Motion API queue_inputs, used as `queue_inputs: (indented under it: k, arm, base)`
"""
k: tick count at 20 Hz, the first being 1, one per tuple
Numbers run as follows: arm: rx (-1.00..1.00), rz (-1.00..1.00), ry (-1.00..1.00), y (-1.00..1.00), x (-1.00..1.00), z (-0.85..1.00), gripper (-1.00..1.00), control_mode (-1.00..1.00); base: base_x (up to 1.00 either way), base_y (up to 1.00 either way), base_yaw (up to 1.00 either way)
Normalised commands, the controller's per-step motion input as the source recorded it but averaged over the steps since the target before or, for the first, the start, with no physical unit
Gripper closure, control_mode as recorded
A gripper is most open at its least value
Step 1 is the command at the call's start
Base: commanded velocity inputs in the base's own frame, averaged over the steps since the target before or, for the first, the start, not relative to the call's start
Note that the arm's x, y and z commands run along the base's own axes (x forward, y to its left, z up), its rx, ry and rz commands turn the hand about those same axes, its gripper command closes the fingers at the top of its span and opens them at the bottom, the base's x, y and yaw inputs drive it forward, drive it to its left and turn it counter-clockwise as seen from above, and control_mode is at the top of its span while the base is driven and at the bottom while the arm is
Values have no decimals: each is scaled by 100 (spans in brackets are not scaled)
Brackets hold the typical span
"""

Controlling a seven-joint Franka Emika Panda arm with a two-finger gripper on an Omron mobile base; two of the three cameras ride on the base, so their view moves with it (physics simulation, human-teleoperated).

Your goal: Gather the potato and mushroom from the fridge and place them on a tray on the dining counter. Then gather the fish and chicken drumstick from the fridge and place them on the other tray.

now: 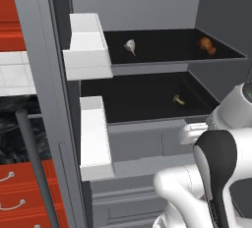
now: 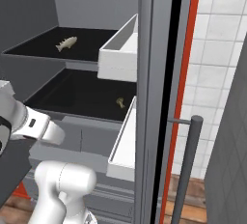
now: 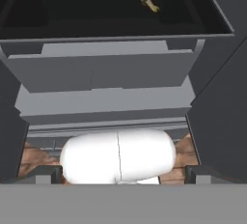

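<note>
We reach for the mushroom (image 3: 150,2) at upper center of the hand view, on the fridge's (image 1: 44,74) lower shelf; hand released wide, approach tilted steeply downward.

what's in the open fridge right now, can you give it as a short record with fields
fridge: doors open, two black shelves showing
upper shelf: fish toward the left, chicken drumstick toward the right
lower shelf: mushroom, lying alone in view
potato: not made out on either shelf
door bins: white
claw: fingertips at the hand view's bottom corners, spread wide, holding nothing, aimed at the fridge front below the lower shelf
</note>
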Motion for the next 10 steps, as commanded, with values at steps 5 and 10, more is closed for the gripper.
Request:
queue_inputs:
  k: [5,10]
  arm:
    - [7,0,1,-43,77,0,-100,-100]
    - [4,0,2,-30,72,0,-100,-100]
  base:
    - [0,0,0]
    - [0,0,0]
